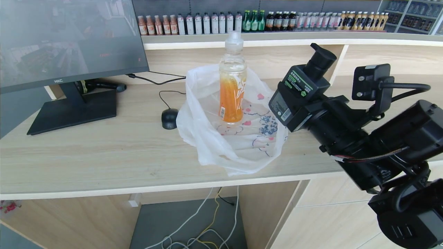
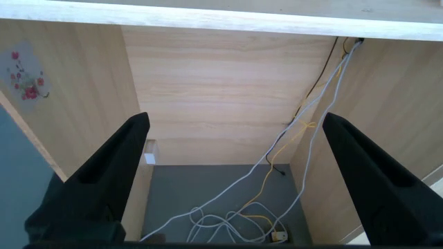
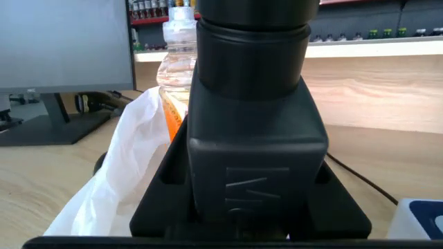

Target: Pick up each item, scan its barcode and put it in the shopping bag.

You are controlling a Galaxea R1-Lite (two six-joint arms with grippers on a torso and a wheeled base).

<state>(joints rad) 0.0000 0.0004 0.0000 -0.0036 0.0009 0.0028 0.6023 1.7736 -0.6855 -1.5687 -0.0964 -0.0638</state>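
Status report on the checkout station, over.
Left gripper open, empty, below counter. Right gripper shut on black pump bottle. Orange bottle upright in shopping bag. Nothing blocking the bag.

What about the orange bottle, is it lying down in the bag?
No, the bottle stands upright inside the white shopping bag on the counter.

Wooden counter (image 1: pixel 104 155), bottle shelf (image 1: pixel 259 34), seemingly grey floor (image 1: pixel 155 221)

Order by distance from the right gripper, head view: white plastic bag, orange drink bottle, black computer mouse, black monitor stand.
1. White plastic bag, beside the right gripper.
2. Orange drink bottle, inside the bag.
3. Black computer mouse, left of bag.
4. Black monitor stand, far left.
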